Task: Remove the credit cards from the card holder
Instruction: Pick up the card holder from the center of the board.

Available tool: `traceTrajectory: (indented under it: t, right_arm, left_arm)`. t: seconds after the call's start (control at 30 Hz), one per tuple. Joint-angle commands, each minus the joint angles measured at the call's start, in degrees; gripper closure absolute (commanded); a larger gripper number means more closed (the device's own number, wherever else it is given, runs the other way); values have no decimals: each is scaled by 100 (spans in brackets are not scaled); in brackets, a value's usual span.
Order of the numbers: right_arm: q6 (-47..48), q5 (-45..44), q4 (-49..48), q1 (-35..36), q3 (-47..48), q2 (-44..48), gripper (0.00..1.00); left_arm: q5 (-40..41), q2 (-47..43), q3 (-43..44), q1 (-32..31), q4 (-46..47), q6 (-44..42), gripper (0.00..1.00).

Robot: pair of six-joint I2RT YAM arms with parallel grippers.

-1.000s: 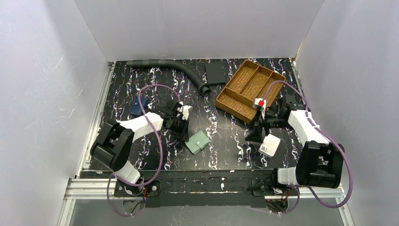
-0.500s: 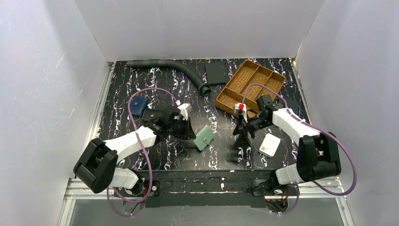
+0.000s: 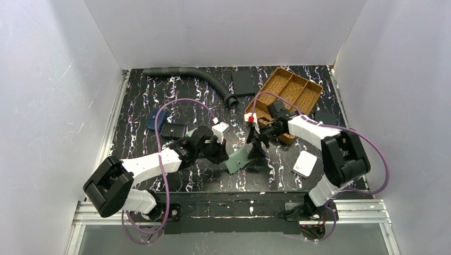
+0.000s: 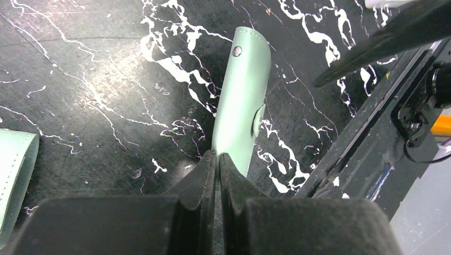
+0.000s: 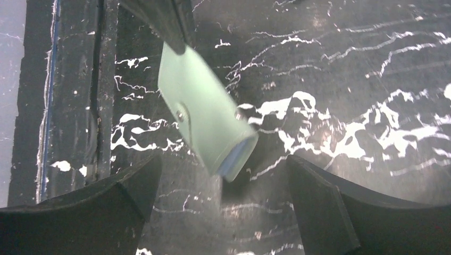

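Card holder (image 4: 239,117) is clamped at its near edge by L gripper (image 4: 217,156), fingers squeezed tight on the sage leather. It's held edge-up and tilted, near table centre-front. R gripper (image 5: 223,159) sits at the holder's 2 o'clock in top view, jaws wide apart, straddling the pale-blue end. No cards showing.

Risks: L's bite looks thin, so a tug from R could pivot the holder or strip it out. R might also grab the whole wallet, not a card. White box (image 3: 305,163) at 3 o'clock, well apart.
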State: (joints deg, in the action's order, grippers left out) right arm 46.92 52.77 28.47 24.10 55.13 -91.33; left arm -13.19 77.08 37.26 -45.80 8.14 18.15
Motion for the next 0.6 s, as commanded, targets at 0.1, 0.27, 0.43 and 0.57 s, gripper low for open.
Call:
traceTrajectory:
  t: [0.1, 0.27, 0.43, 0.57]
  right_arm:
    - [289, 341, 38, 298, 529, -604, 10]
    - [802, 515, 730, 633, 754, -926, 25]
    - [1305, 736, 1359, 644, 898, -1019, 43]
    - [1601, 725, 1702, 642, 983, -1000, 64]
  left_arm:
    - [150, -361, -151, -146, 201, -492, 100]
    - [206, -450, -192, -150, 214, -547, 100]
    - [283, -573, -267, -150, 231, -538, 100]
    - [376, -729, -363, -150, 231, -553, 100]
